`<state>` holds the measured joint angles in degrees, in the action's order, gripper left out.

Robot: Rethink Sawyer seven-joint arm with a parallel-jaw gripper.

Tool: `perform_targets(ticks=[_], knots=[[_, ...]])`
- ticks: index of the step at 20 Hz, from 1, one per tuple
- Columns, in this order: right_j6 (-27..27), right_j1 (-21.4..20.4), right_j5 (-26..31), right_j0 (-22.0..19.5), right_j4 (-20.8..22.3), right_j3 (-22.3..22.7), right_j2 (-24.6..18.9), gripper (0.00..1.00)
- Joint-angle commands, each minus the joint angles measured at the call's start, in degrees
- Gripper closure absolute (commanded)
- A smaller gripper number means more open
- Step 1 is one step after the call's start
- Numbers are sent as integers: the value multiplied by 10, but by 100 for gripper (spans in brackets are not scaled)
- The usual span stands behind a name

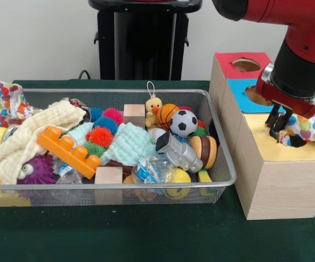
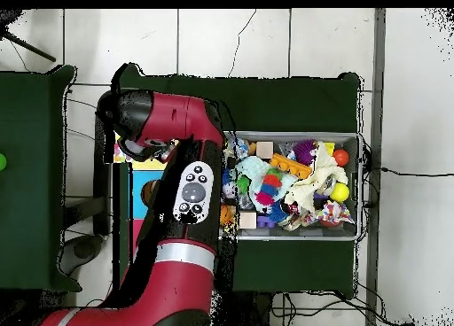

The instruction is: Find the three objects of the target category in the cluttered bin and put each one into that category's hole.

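The wire mesh bin [image 1: 114,91] is full of toys; it also shows in the overhead view [image 2: 358,185]. One polka-dot fabric piece [image 1: 7,101] hangs at the bin's far left corner, also in the overhead view [image 2: 335,214]. A second polka-dot piece [image 1: 310,128] lies on the wooden box [image 1: 283,185] beside the yellow-surround hole [image 1: 295,141], one end at the hole's edge. My gripper [image 1: 277,126] points down at that edge, fingers close together on this end. A third piece is hidden. In the overhead view my arm covers the gripper and hole.
The red-surround hole [image 1: 246,64] and blue-surround hole [image 1: 253,98] sit farther back on the box. In the bin lie a cream waffle cloth [image 1: 32,134], a mint waffle cloth [image 1: 127,143], an orange brick [image 1: 67,150], a soccer ball [image 1: 183,123] and wooden cubes.
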<state>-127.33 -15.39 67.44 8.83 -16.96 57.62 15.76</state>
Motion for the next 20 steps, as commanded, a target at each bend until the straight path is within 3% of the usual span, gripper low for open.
perform_targets(ticks=[1, 10, 20], knots=[[-109, 128, -220, -11, 1, 38, -67, 100], [-175, 153, -226, -4, -26, 2, -50, 100], [-190, 170, -220, 7, -52, -21, -30, 100]])
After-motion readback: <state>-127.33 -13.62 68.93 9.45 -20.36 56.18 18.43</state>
